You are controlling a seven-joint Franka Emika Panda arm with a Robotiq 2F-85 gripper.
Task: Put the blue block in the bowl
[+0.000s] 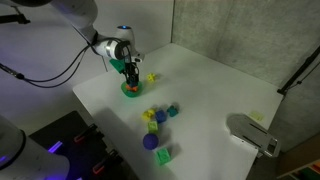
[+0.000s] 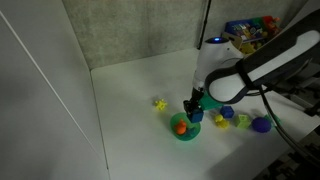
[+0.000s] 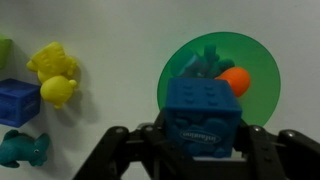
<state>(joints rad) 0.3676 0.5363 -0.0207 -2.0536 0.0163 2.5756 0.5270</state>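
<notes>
Fingers are opening on two opposite sides of the blue block, releasing it above the green bowl on the white desk. An orange toy lies in the bowl. The studded plastic block looks light, rigid and smooth; a grip across its flat side faces seems the surest hold against slipping.
</notes>
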